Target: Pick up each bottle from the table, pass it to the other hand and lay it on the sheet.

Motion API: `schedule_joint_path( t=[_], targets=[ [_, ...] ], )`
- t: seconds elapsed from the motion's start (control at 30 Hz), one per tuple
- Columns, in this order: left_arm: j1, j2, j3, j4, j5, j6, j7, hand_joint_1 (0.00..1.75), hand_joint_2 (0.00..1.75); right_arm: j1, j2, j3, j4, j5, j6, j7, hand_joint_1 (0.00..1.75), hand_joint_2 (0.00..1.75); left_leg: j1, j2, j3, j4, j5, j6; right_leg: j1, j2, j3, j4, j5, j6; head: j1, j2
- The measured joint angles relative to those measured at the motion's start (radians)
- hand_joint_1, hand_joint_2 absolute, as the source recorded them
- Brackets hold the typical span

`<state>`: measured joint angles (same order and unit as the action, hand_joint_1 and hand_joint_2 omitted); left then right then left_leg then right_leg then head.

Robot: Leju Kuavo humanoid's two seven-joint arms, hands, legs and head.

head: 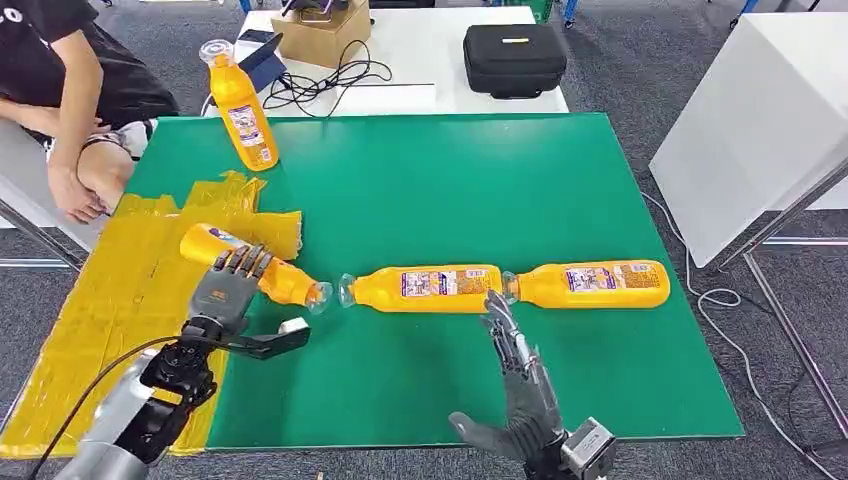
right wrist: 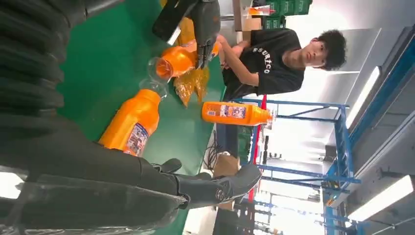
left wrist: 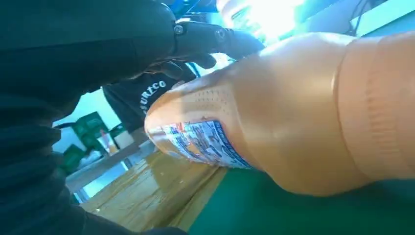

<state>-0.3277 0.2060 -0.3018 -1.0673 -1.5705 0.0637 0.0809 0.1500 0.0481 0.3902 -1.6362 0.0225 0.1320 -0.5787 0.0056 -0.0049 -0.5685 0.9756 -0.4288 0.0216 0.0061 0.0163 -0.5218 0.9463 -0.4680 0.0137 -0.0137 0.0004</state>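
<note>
Left hand (head: 228, 285), lower left of the head view, grips a lying orange bottle (head: 255, 265) around its middle, fingers wrapped over the top. The bottle's base end lies over the edge of the yellow sheet (head: 120, 300); its clear cap points toward the frame centre, over the green table (head: 450, 180). Whether it rests on the surface or hangs just above is hard to tell from here.

Right hand (head: 515, 375), bottom centre, is released, fingers spread and holding nothing, tips near the second bottle (head: 425, 288), which lies at mid-frame. A third bottle (head: 595, 283) lies to its right, cap touching the second's base. A fourth bottle (head: 240, 105) stands upright at upper left.

Step in hand, by my reading: laying the held bottle onto the sheet. Next move calls for letting go of it where it is. A person (head: 70, 90) sits at upper left.
</note>
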Motion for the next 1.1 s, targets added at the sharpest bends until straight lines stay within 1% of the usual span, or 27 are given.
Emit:
schedule_joint_path(
  t=[0.2,0.43,0.63,0.8,0.9,1.0,1.03,1.1],
  targets=[
    [-0.017,-0.004,-0.008,0.03,0.0,0.004,0.013,0.0,1.75,-0.002,0.003,0.0,-0.001,0.002,-0.001,0.002,0.0,1.75,0.0,0.0,0.0,0.0,0.0,0.0,0.0,0.0,0.0,0.0,0.0,0.0,0.0,0.0],
    [0.01,-0.013,-0.009,0.006,0.0,0.06,0.003,0.0,1.75,0.008,0.002,0.0,-0.001,0.005,-0.018,0.002,0.0,1.75,0.0,0.0,0.0,0.0,0.0,0.0,0.0,0.0,0.0,0.0,0.0,0.0,0.0,0.0],
    [0.07,-0.024,-0.034,-0.181,0.0,0.085,0.025,0.0,1.75,0.019,0.002,0.0,-0.009,0.005,-0.042,0.002,0.0,1.75,0.0,0.0,0.0,0.0,0.0,0.0,0.0,0.0,0.0,0.0,0.0,0.0,0.0,0.0],
    [0.095,-0.026,-0.049,-0.289,0.0,0.092,0.019,0.0,1.75,0.021,0.002,0.0,-0.009,0.005,-0.05,0.002,0.0,1.75,0.0,0.0,0.0,0.0,0.0,0.0,0.0,0.0,0.0,0.0,0.0,0.0,0.0,0.0],
    [0.121,-0.034,-0.035,-0.354,0.031,0.137,-0.064,0.0,1.75,0.027,0.002,0.0,-0.01,0.002,-0.065,0.002,0.0,1.75,0.0,0.0,0.0,0.0,0.0,0.0,0.0,0.0,0.0,0.0,0.0,0.0,0.0,0.0],
    [0.151,-0.046,0.011,-0.432,0.092,0.183,-0.141,0.0,1.75,0.033,0.001,0.0,-0.011,0.002,-0.09,0.002,0.0,1.75,0.0,0.0,0.0,0.0,0.0,0.0,0.0,0.0,0.0,0.0,0.0,0.0,0.0,0.0],
    [0.161,-0.05,0.029,-0.461,0.143,0.2,-0.183,0.0,1.75,0.036,0.001,-0.001,-0.014,0.011,-0.108,0.002,0.0,1.75,0.0,0.0,0.0,0.0,0.0,0.0,0.0,0.0,0.0,0.0,0.0,0.0,0.0,0.0],
    [0.183,-0.059,0.054,-0.527,0.339,0.198,-0.308,0.0,1.75,0.037,0.001,-0.003,-0.019,0.068,-0.175,-0.001,0.0,1.75,0.0,0.0,0.0,0.0,0.0,0.0,0.0,0.0,0.0,0.0,0.0,0.0,0.0,0.0]
  ],
)
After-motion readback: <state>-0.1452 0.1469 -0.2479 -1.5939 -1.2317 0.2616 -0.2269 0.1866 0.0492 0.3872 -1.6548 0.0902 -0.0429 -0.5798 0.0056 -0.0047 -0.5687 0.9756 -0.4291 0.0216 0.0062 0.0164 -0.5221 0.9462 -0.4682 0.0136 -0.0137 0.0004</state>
